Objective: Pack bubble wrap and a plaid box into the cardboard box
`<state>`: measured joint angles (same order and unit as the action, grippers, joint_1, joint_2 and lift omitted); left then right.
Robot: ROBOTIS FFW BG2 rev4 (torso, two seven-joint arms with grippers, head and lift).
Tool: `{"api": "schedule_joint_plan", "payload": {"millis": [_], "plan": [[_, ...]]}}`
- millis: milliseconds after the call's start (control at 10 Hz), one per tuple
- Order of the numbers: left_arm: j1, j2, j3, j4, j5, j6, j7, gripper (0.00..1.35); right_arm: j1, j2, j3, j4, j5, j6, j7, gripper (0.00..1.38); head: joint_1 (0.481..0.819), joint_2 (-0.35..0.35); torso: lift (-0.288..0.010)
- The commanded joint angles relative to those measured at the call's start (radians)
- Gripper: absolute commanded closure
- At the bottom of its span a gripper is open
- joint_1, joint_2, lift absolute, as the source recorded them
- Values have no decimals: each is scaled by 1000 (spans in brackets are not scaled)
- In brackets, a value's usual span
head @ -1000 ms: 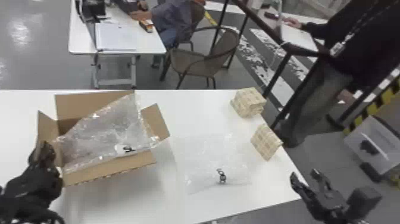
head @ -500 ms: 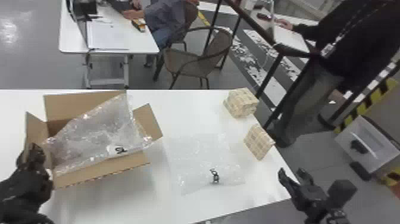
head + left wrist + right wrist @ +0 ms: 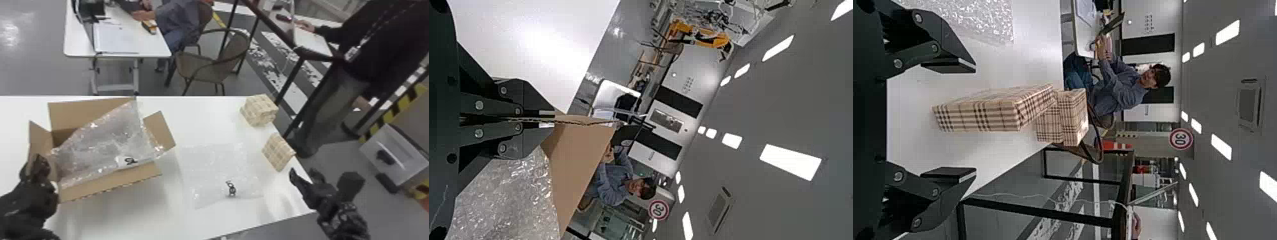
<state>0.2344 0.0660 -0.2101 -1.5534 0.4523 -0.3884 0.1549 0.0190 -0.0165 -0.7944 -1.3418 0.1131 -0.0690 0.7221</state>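
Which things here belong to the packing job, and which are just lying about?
Part of the job:
cardboard box
bubble wrap inside it
bubble wrap sheet on the table
plaid boxes; the task names one, unclear which

Just lying about:
chair behind the table
pale bin beyond its right edge

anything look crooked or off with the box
The clear bubble wrap in the open brown cardboard box sits askew: it slants up the far flap and reaches over the right flap, rather than lying flat.

White bin (image 3: 411,162) on floor, right of right gripper (image 3: 300,171). Striped tape (image 3: 383,119) farther beyond. Chair (image 3: 204,65) well beyond gripper, leftward; white side table (image 3: 79,44) farther left.
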Motion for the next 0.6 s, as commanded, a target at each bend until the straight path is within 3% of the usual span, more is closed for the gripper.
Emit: {"api": "schedule_joint_plan", "payload": {"millis": [0, 300, 500], "plan": [[-1, 0, 0, 1, 0, -1, 0, 1165, -30, -36, 37, 36, 10, 28, -7, 518, 695, -340, -73], [-1, 0, 0, 4, 3, -4, 0, 1165, -91, -103, 112, 112, 11, 81, -33, 516, 695, -323, -73], [0, -2, 1, 6, 5, -6, 0, 1165, -125, -128, 113, 141, 20, 115, -43, 515, 695, -316, -73]]}}
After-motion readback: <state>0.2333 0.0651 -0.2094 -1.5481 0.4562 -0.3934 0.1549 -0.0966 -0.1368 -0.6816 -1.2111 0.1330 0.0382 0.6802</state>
